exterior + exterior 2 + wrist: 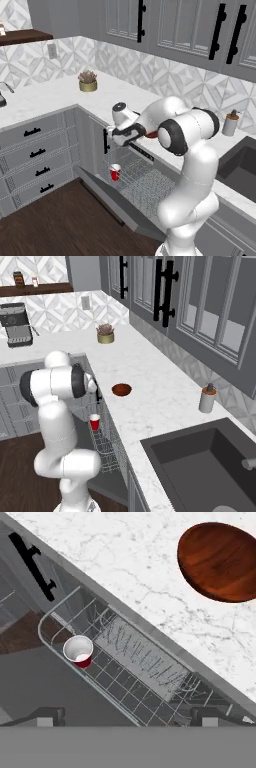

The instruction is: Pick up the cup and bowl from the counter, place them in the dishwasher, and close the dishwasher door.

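1. The hand [111, 134] hangs above the pulled-out wire rack [125, 667], just off the front edge of the desk [130, 567]. Its fingertips stand well apart with nothing between them, so it is released and empty.
2. Straight below the hand, the cup [78, 651] stands upright near one end of the rack, white inside facing up. In the left base view the cup [115, 172] sits in the dishwasher [135, 180], so that half of the loading looks done.
3. Ahead of the hand and to one side, the bowl [220, 561] rests on the desk, apart from the edge and untouched. In the right base view the bowl [121, 389] lies just beyond the arm.
4. Below and outward, the dishwasher door [117, 200] is dropped open.
5. Judged from this, what is left is fetching the bowl, setting it in the rack, then lifting the door shut.
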